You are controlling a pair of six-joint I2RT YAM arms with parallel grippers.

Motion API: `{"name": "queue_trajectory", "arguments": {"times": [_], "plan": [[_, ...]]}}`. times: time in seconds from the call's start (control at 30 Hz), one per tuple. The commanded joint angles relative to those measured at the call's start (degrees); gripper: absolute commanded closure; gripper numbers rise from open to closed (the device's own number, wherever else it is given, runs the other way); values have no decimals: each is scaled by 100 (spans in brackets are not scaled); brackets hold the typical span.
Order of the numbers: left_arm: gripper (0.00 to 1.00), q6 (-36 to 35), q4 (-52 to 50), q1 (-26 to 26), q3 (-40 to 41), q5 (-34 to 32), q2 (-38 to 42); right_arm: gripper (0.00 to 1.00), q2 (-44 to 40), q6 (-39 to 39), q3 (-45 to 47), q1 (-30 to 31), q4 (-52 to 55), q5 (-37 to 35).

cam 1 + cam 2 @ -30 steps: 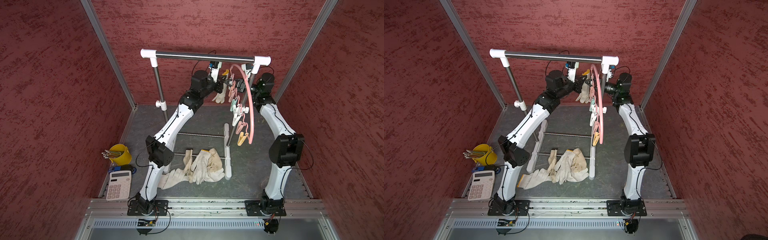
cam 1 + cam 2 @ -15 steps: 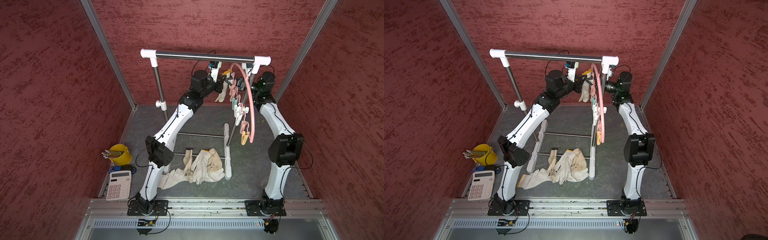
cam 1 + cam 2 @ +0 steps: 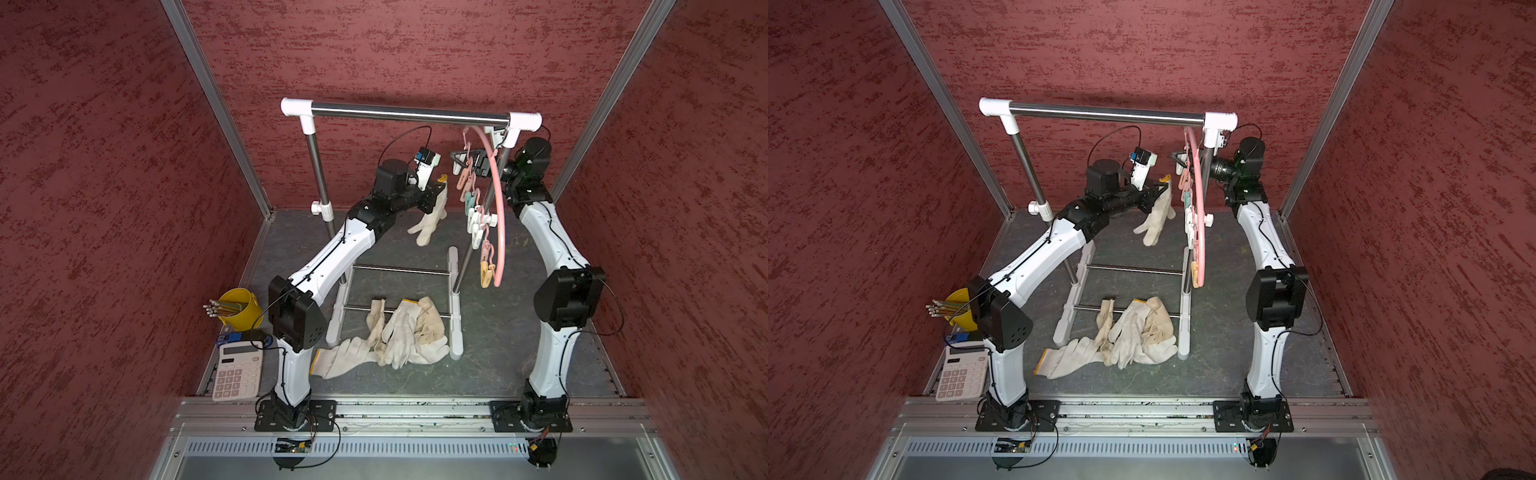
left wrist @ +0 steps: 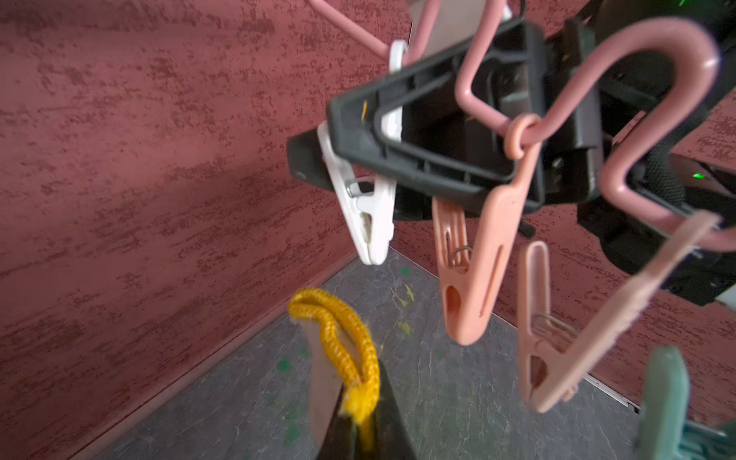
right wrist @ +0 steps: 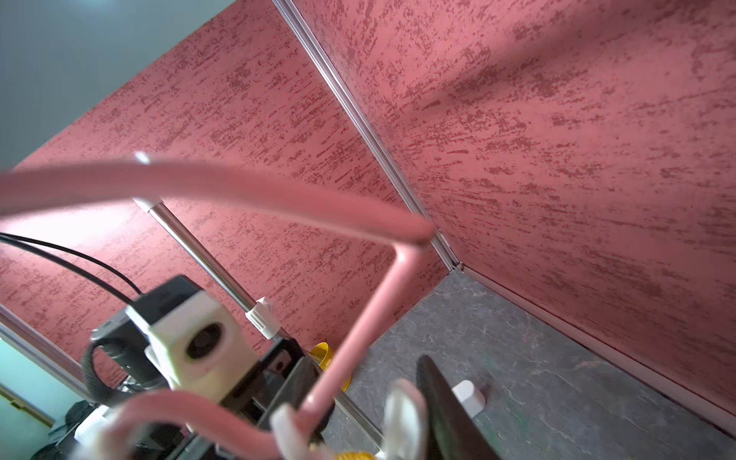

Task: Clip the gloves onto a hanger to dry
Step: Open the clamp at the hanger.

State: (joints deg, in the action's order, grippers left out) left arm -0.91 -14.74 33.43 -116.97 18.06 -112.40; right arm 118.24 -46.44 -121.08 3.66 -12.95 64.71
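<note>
A pink hanger hangs from the rack's right end with a row of pastel clips. My right gripper straddles the handles of the top white clip, its fingers resting against them; the clip's mouth looks closed. My left gripper is shut on the yellow cuff of one glove, which hangs just left of the clips, cuff below the white clip and apart from it. Several more gloves lie heaped on the floor.
The steel rack with white joints spans the back; its base rails and feet flank the glove heap. A yellow cup of pencils and a calculator sit at the front left. Red walls close in on three sides.
My left gripper has come down and away from the clip row, taking the glove with it. The right gripper stays at the top white clip, and the hanger has barely shifted.
</note>
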Motion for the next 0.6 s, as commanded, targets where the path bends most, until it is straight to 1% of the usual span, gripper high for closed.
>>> {"name": "queue_trajectory", "arguments": {"times": [0.0,0.23,0.47,0.57], "plan": [[100,-50,147,-5,-174,91,63,51,46,18,-188,3,106,6],[100,3,-7,27,-761,127,-237,50,65,28,-184,-6,144,73],[100,-22,-103,28,-995,136,-336,50,130,-294,-184,-23,-232,182],[100,-35,-142,15,-975,134,-314,52,177,-461,-253,-56,-387,187]]}}
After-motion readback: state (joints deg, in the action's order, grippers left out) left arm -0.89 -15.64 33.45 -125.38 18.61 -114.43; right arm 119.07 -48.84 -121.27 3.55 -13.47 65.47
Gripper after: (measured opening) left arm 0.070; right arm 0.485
